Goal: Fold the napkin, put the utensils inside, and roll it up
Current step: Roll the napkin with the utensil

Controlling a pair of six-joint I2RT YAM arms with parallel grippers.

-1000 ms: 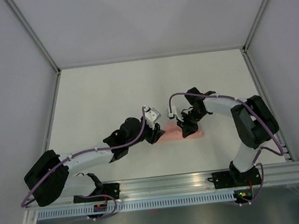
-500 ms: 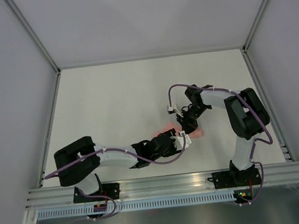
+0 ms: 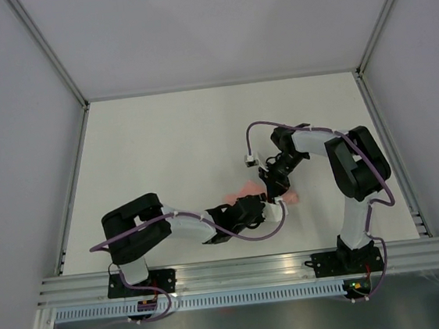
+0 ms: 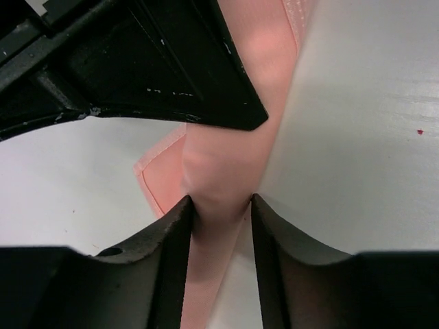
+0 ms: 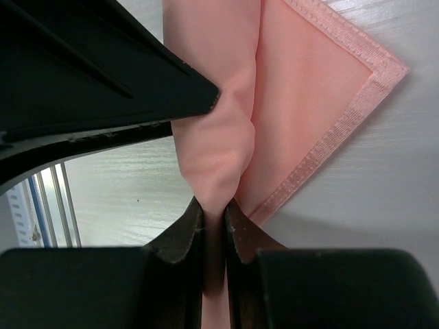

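Note:
The salmon-pink napkin (image 3: 244,188) lies bunched near the table's middle front, mostly hidden under both grippers. My left gripper (image 3: 269,200) reaches in from the near side. In the left wrist view its jaws (image 4: 219,205) close on a raised fold of the napkin (image 4: 219,171). My right gripper (image 3: 272,181) comes from the far right. In the right wrist view it (image 5: 214,209) is pinched tight on a fold of the napkin (image 5: 302,103), whose hemmed corner lies flat on the table. The two grippers nearly touch. No utensils are in view.
The white table (image 3: 162,139) is walled by grey panels on three sides. An aluminium rail (image 3: 246,268) runs along the near edge by the arm bases. The left arm's elbow (image 3: 132,229) lies low at the front left.
My left arm has come down and its gripper has turned and shifted a little, close to the right gripper. The right gripper turned slightly. The napkin looks more bunched.

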